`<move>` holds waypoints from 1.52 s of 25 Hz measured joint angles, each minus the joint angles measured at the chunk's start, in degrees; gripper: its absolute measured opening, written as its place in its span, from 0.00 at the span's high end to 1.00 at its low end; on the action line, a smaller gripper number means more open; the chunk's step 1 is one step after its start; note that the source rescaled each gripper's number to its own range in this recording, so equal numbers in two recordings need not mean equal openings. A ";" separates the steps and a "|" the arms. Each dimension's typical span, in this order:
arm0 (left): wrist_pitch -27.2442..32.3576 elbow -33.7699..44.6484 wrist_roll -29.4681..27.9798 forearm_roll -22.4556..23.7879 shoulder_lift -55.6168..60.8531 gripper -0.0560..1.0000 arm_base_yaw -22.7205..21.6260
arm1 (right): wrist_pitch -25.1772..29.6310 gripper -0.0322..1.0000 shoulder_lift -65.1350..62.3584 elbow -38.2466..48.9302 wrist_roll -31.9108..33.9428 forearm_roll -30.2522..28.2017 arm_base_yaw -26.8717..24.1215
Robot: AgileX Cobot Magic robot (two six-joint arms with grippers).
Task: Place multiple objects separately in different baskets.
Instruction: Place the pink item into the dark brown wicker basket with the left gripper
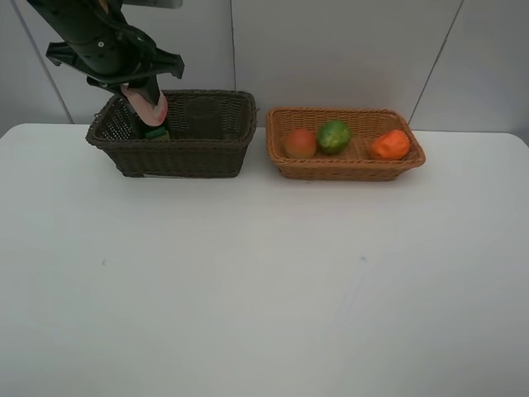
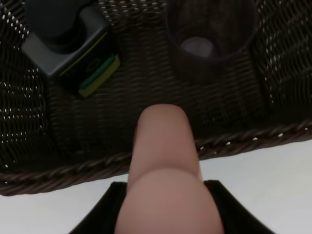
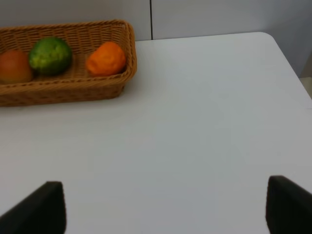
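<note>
Bare white bench (image 1: 248, 289) fills the near half of the scene; we list nothing on it.

Item: pink bottle (image 2: 165, 180), held in the left gripper (image 1: 147, 106), whose jaws are closed on its sides. We see it hang over the dark basket (image 1: 178, 157), at that basket's left end. Its long axis runs down and forward out of the gripper, with the free end pointing into the basket just past the near rim.

Item: dark green pump bottle (image 2: 73, 51), standing upright on the floor of the dark basket, beyond and to one side of the pink bottle's tip.

Item: mauve cup (image 2: 209, 29), also in the dark basket, beside the pump bottle; a clear strip of wicker lies between the two, directly under the held bottle. We judge a straight lowering there would suit.

Item: light basket (image 1: 347, 169), far right, holding peach (image 1: 301, 143), green fruit (image 1: 334, 136) and orange (image 1: 390, 144).

Item: right gripper (image 3: 161, 209), open and empty over bare bench, well apart from both baskets; the left arm is the nearer.
</note>
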State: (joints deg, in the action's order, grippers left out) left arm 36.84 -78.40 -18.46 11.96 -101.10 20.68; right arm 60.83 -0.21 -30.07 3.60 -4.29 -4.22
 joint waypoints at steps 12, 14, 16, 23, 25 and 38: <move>-7.99 0.00 0.17 1.41 -5.61 0.57 -2.80 | 0.00 0.32 0.00 0.00 0.00 0.00 0.00; -8.50 0.00 0.36 1.41 -6.35 0.57 -3.13 | 0.00 0.32 0.00 0.00 0.00 0.00 0.00; -9.43 0.00 0.75 1.41 -7.51 0.57 -3.31 | 0.00 0.32 0.00 0.00 0.00 0.00 0.00; -13.91 0.00 0.88 1.16 -9.87 0.57 -4.50 | 0.00 0.32 0.00 0.00 0.00 0.00 0.00; -14.31 0.00 0.88 1.16 -9.98 0.57 -4.52 | 0.00 0.32 0.00 0.00 0.00 0.00 0.00; -15.24 0.00 -0.06 -2.39 -10.76 0.14 -4.52 | 0.00 0.32 0.00 0.00 0.00 0.00 0.00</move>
State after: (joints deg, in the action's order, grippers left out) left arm 21.60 -78.40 -18.52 9.57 -111.85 16.17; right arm 60.83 -0.21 -30.07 3.60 -4.29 -4.22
